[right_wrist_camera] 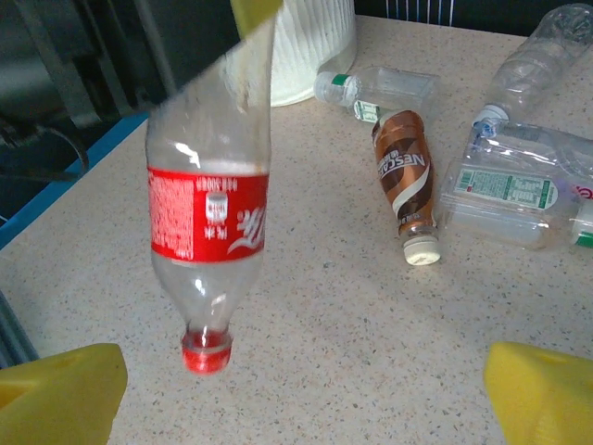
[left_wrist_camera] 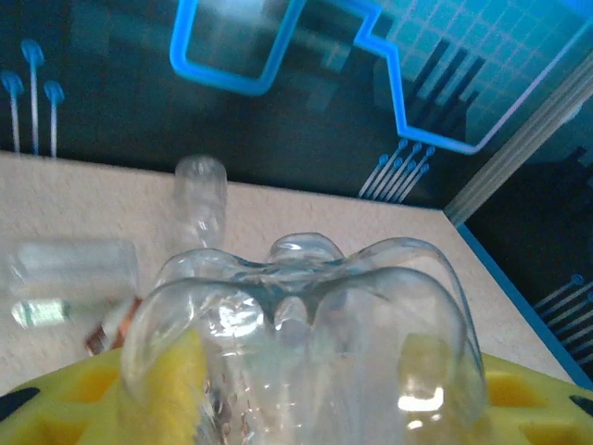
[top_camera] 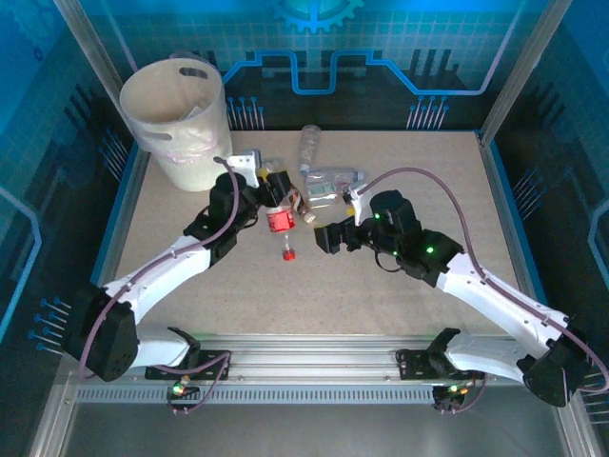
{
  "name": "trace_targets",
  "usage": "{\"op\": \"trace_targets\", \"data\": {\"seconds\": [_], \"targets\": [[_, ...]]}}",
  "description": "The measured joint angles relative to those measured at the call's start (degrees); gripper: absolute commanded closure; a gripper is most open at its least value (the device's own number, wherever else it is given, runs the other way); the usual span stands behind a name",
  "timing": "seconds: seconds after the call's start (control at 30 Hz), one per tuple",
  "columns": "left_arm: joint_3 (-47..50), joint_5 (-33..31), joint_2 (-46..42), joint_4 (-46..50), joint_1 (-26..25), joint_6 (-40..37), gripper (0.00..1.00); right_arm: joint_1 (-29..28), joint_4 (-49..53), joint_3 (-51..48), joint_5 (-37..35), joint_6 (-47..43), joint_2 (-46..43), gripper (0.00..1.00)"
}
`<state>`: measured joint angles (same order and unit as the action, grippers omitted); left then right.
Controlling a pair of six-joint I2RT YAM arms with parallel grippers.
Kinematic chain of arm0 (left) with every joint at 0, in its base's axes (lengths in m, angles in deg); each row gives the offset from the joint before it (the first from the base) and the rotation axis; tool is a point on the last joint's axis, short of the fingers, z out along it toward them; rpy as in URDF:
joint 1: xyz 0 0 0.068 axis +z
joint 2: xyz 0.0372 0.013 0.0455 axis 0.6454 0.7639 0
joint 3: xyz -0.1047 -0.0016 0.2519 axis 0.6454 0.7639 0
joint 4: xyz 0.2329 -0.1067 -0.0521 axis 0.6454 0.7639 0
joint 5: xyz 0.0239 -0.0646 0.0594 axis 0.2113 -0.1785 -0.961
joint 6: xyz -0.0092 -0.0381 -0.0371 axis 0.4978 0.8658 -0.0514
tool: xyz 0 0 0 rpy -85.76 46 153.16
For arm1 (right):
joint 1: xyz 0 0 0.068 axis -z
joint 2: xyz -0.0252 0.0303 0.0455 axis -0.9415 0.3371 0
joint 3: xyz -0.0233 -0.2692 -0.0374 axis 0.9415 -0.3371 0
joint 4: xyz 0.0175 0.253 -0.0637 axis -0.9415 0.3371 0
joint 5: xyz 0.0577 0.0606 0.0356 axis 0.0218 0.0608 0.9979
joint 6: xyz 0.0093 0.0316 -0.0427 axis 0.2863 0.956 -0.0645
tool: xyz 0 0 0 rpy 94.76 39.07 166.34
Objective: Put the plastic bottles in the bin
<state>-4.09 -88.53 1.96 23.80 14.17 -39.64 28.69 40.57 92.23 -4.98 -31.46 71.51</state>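
L gripper (top_camera: 273,188) clamps red-label cola bottle (right_wrist_camera: 208,222) by its base, cap down, raised over table (top_camera: 314,300) centre so I can swing it to bin (top_camera: 195,162), far-left corner. R gripper (top_camera: 330,238) wide, empty.

A clear plastic bottle with a lobed base (left_wrist_camera: 306,315) is sitting clamped between the yellow fingers (left_wrist_camera: 176,380) of the left end effector (left_wrist_camera: 298,375), its base standing out beyond the fingertips. Behind it, on the speckled beige bench (left_wrist_camera: 389,232), a second clear bottle (left_wrist_camera: 200,199) is lying end-on. A third clear bottle (left_wrist_camera: 72,271) is lying sideways at the left, with a blurred brown object (left_wrist_camera: 107,332) showing just beside it.
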Motion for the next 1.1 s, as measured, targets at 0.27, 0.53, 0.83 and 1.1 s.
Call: {"op": "trace_targets", "data": {"seconds": [0.27,0.53,0.83,1.1], "targets": [[-10.03,-0.48,-1.20,-0.46,6.27,-7.50,0.66,-0.13,-0.09,1.31,-0.63,-0.20,0.39,0.00],[-25.73,1.40,1.40,-1.07,13.22,-14.34,0.65,-0.13,-0.02,1.31,-1.11,-0.44,0.39,0.00],[-42.16,2.19,12.94,-3.58,22.51,-19.85,0.65,-0.15,0.17,1.31,-2.36,-0.61,0.33,0.00],[-48.30,1.16,22.93,-9.55,28.70,-21.11,0.61,-0.15,0.50,1.31,-2.78,-0.66,0.17,0.00]]}}
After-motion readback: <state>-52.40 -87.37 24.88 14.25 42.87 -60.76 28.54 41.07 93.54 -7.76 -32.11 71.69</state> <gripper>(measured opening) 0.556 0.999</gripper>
